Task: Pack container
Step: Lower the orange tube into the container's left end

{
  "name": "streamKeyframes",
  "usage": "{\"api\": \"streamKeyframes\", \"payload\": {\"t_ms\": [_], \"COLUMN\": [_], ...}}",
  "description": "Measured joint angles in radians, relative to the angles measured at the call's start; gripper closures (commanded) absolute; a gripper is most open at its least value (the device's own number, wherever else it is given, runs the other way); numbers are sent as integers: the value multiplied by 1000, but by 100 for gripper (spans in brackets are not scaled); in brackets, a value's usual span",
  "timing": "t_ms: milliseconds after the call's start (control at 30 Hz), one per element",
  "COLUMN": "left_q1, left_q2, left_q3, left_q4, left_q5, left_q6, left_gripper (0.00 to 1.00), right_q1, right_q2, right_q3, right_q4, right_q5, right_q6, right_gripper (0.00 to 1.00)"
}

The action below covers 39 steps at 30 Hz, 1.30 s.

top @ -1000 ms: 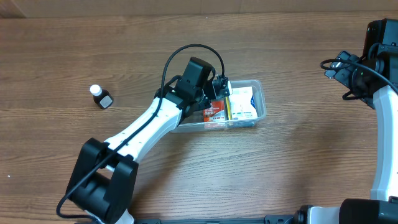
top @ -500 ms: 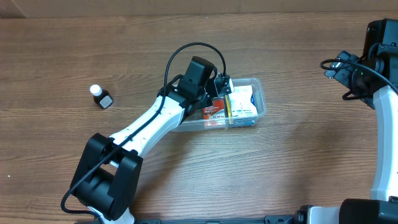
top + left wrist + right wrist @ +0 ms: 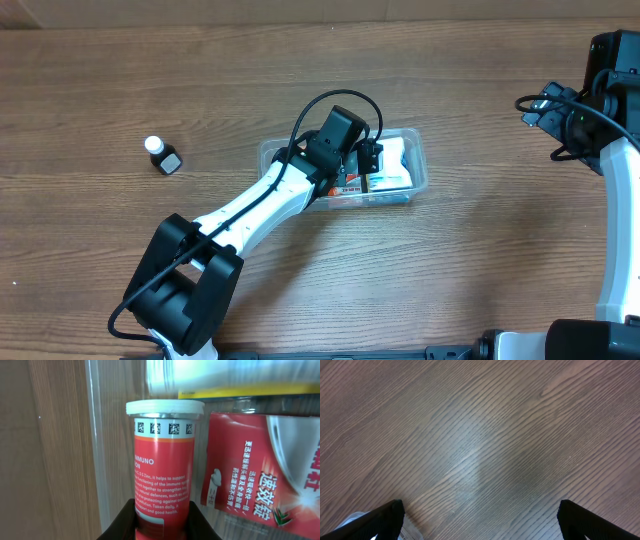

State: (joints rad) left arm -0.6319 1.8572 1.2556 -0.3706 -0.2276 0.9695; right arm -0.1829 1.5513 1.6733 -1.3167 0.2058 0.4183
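The clear plastic container (image 3: 418, 160) lies at the table's middle and holds a red box (image 3: 255, 465) and a white and blue box (image 3: 392, 165). My left gripper (image 3: 366, 158) is over the container, shut on a red tube with a white cap (image 3: 162, 465). In the left wrist view the tube's cap points at the white and blue box and the tube lies beside the red box. My right gripper (image 3: 480, 520) is open and empty above bare wood at the far right (image 3: 560, 115).
A small dark bottle with a white cap (image 3: 162, 156) stands on the wooden table at the left, apart from the container. The left arm (image 3: 250, 215) stretches from the front left across to the container.
My left gripper has turned a little over the container with the red tube, uncovering the container's left end. The right arm has not moved.
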Motion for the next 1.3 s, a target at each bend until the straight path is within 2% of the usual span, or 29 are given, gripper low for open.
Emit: {"api": "streamKeyframes", "payload": {"t_ms": [400,433,533,567,633,667,700,1100,1200,1300], "left_q1": [8,11,17,18,18,18,18,19,19,19], "left_q2": [0,0,0,0,0,0,0,0,0,0], "left_q3": [0,0,0,0,0,0,0,0,12,60], "left_q4": [34,34,34,34,34,34,35,40,42,-2], "left_q5": [-25,-25,-29,-31,-34,-37,-40,-47,-66,-92], "left_q6": [7,7,9,14,13,16,11,-12,-134,-338], "left_gripper": [96,92,55,38,20,2,0,0,0,0], "right_q1": [0,0,0,0,0,0,0,0,0,0], "right_q2": [0,0,0,0,0,0,0,0,0,0], "right_q3": [0,0,0,0,0,0,0,0,0,0], "right_q4": [0,0,0,0,0,0,0,0,0,-1], "right_q5": [0,0,0,0,0,0,0,0,0,0], "right_q6": [0,0,0,0,0,0,0,0,0,0], "right_gripper": [0,0,0,0,0,0,0,0,0,0]}}
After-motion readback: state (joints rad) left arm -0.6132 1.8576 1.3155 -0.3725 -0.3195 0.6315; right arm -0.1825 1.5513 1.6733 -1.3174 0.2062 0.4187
